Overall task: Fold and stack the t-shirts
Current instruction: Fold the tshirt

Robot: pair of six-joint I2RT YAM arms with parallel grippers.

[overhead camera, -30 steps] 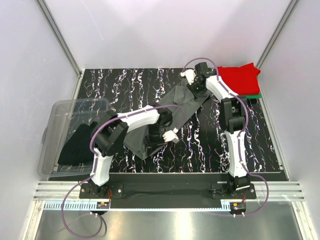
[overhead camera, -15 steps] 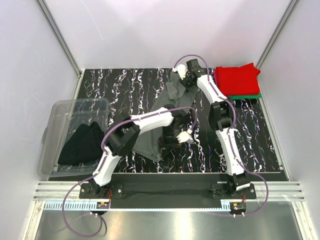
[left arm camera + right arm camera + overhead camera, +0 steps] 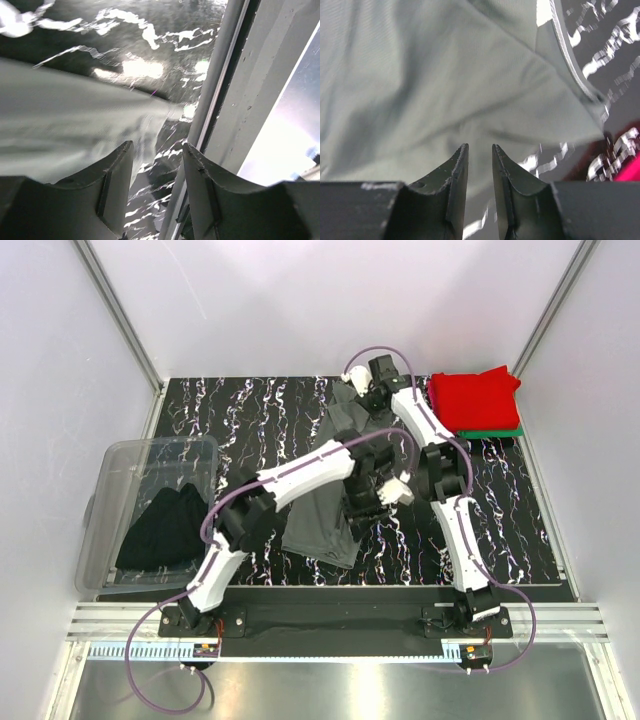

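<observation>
The clear plastic tub (image 3: 112, 468) sits at the left of the top view, partly overhanging the left edge of the black marbled table (image 3: 250, 410). A crumpled heap of black t-shirts (image 3: 160, 530) lies in its lower half; the upper half shows only bare plastic.

In the upper right corner of the table the red t-shirt (image 3: 475, 395) lies folded on the green t-shirt (image 3: 495, 432), of which only a thin strip shows along the lower edge.

The dark grey t-shirt (image 3: 325, 510) is spread in the middle of the table as a long strip, running from near the top centre down towards the lower centre, unfolded and somewhat rumpled.

The left arm reaches across this shirt from the lower left, and its wrist is over the shirt's right edge. In the left wrist view the left gripper (image 3: 156, 147) has its fingers moderately apart. Table and the cloth's edge show through the gap, and nothing is clamped there.

The right arm stretches to the top of the grey shirt. The right gripper (image 3: 479, 146) is drawn narrow, with only a thin slit between its fingers, directly above grey cloth. Whether the tips pinch the cloth cannot be told.
</observation>
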